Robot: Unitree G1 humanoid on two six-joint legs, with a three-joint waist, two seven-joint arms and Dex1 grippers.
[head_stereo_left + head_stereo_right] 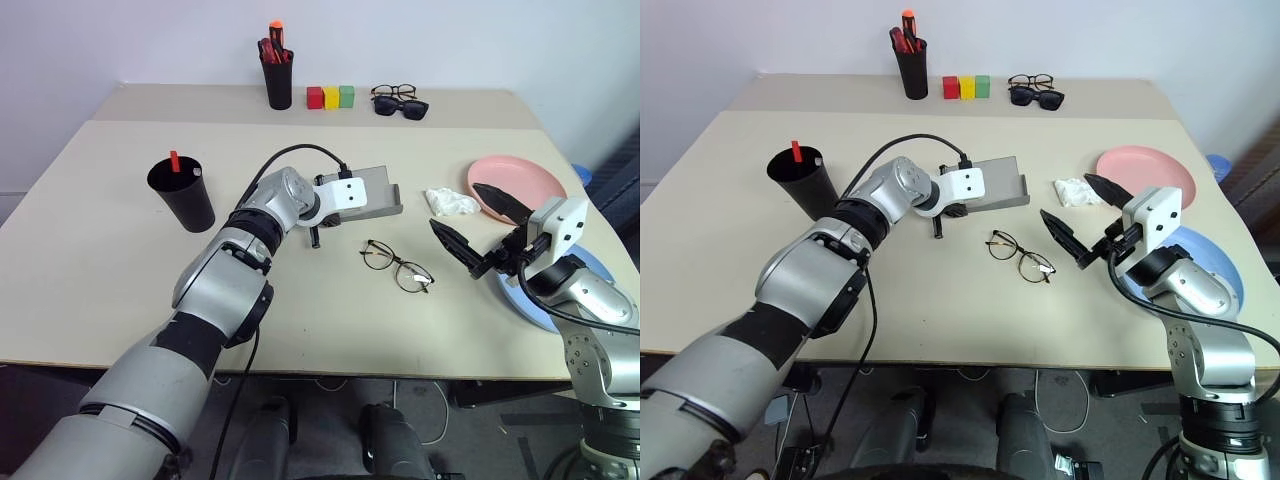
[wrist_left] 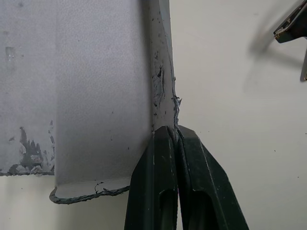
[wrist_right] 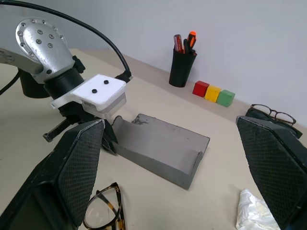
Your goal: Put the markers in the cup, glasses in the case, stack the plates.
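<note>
My left gripper (image 2: 175, 132) is shut on one edge of the grey case (image 1: 375, 195), which lies open on the table's middle (image 3: 158, 148). The wire-framed glasses (image 1: 397, 265) lie on the table just in front of the case, untouched. My right gripper (image 1: 480, 225) hovers open to the right of the glasses, holding nothing. The black cup (image 1: 183, 192) stands at the left with a red-tipped marker (image 1: 174, 160) upright inside. The pink plate (image 1: 530, 180) sits at the right. The blue plate (image 1: 1210, 262) lies nearer, partly under my right arm.
At the back stand a black pen holder (image 1: 277, 80) with red and orange pens, three coloured blocks (image 1: 330, 97), black sunglasses (image 1: 402, 106) and another thin-framed pair (image 1: 392, 90). A crumpled white tissue (image 1: 452, 203) lies between the case and the pink plate.
</note>
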